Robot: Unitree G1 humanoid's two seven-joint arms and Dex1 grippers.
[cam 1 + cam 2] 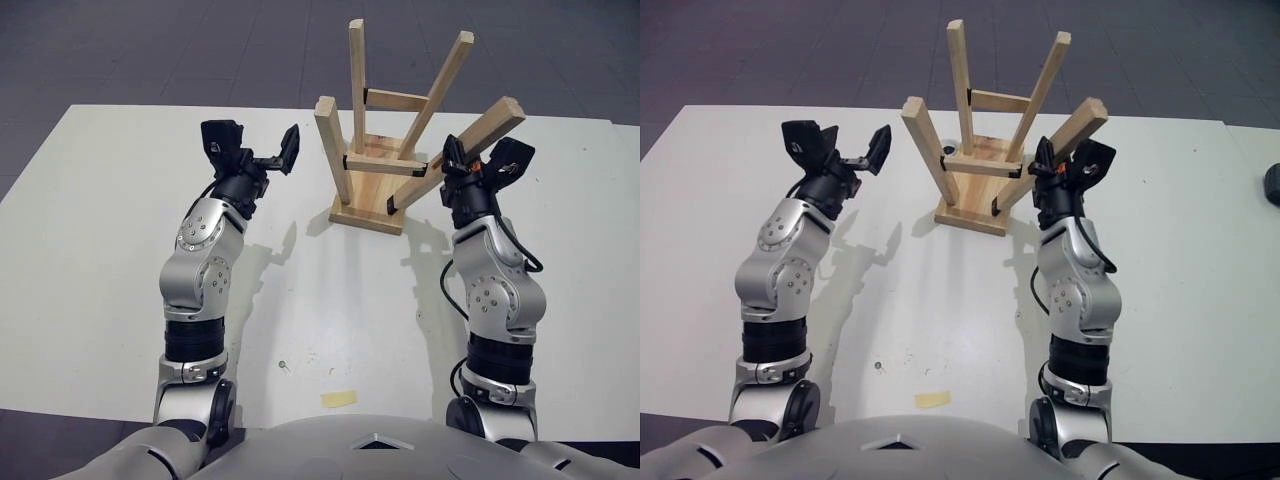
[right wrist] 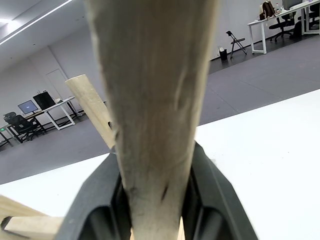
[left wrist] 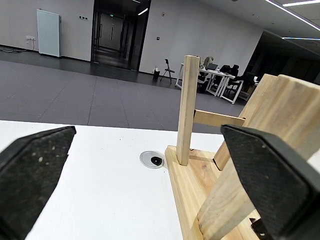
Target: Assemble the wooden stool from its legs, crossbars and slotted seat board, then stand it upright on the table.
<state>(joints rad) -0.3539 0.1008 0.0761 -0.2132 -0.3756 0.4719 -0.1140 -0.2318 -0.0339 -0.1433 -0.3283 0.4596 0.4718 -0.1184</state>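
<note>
The wooden stool [image 1: 336,150] stands upside down toward the far side of the table [image 1: 100,220] — seat board [image 1: 366,214] down, 4 legs up, crossbars [image 1: 385,166] joining them. The right gripper [image 1: 480,158] is clamped on the leg nearest it [image 1: 497,119]. The left gripper [image 1: 255,148] hovers just left of the stool — fingers spread wide, holding nothing.

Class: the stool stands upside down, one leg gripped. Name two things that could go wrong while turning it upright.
1. The right end effector is shut on one leg only; lifting there could twist the stool or strain that joint.
2. The left end effector is open, apart from the stool, so the seat board might slide or tip unsteadied.
</note>
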